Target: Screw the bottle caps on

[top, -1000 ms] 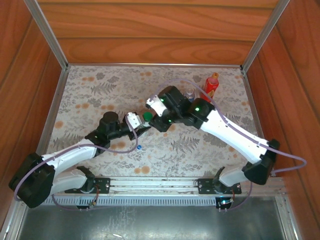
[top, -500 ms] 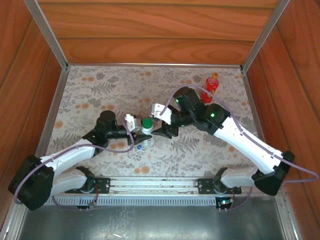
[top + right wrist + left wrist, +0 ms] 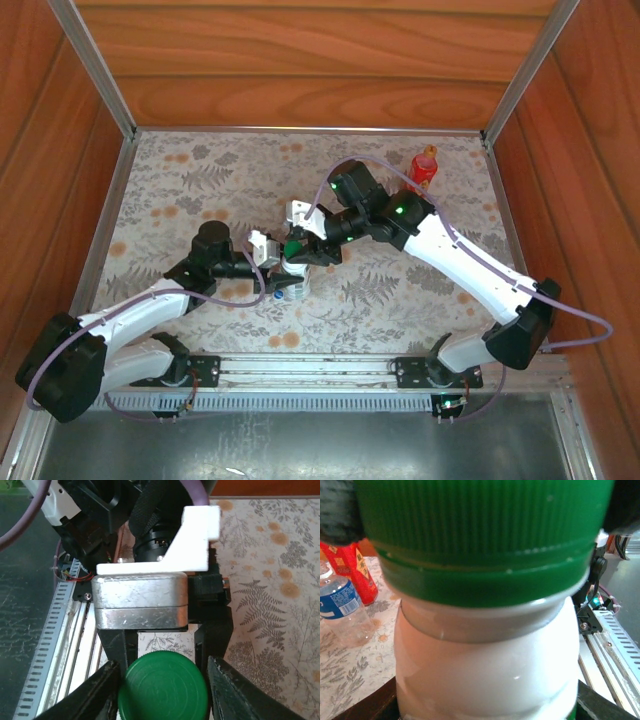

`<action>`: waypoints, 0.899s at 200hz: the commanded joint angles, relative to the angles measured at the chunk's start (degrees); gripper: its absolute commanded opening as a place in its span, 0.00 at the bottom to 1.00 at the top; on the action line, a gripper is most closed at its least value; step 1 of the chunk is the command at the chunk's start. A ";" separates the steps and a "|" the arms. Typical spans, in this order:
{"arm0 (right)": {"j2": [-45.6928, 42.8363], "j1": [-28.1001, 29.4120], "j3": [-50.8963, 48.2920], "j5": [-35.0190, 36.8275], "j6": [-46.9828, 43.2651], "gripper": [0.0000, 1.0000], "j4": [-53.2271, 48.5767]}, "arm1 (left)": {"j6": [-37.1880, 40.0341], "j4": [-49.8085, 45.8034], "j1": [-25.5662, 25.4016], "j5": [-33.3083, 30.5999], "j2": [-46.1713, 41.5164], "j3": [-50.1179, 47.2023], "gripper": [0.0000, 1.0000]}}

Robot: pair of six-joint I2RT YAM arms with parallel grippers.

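My left fingers (image 3: 367, 707) are clamped on the white bottle (image 3: 485, 670), holding it at the middle of the bench (image 3: 200, 180). The green cap (image 3: 162, 685) sits on its neck. My right fingers (image 3: 100, 695) are closed against both sides of that cap. The red bottle (image 3: 424, 170) stands far right, with the clear bottle (image 3: 342, 610) beside it. The blue cap (image 3: 278, 295) lies just left of the white bottle.
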 commanded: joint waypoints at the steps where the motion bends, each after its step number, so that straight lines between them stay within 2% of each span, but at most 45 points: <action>1: 0.63 -0.36 1.37 -2.97 0.17 0.45 -1.85 | 0.28 1.15 0.15 1.23 -0.95 0.79 0.56; 37: 0.85 -0.36 1.19 -2.00 2.38 0.32 -2.13 | 0.87 1.17 0.18 -1.53 -0.42 0.76 0.56; 67: -0.55 -0.36 -1.79 4.48 8.19 0.24 1.38 | 1.23 1.11 0.14 -10.63 0.37 0.86 0.56; 87: -0.79 -0.23 -3.21 10.10 15.50 0.17 4.01 | 1.07 1.13 0.07 -17.06 1.74 1.73 0.55; 112: -1.27 1.24 -4.32 17.18 24.02 0.17 5.30 | 0.75 1.16 -0.16 -22.83 3.63 3.54 0.55; 127: -2.04 3.41 -5.95 25.49 27.01 0.18 6.59 | 0.42 1.17 -0.18 -24.03 4.36 4.55 0.55; 136: -2.26 3.96 -6.63 28.12 28.63 0.18 6.90 | 0.30 1.17 -0.28 -24.09 4.53 5.05 0.55; 158: -4.04 4.08 -10.35 28.43 29.94 0.18 10.69 | 0.26 1.17 -0.42 -23.21 4.50 5.14 0.55; 180: -5.11 4.07 -11.29 27.05 27.94 0.24 11.46 | 0.63 1.12 -0.38 -20.89 3.74 4.20 0.55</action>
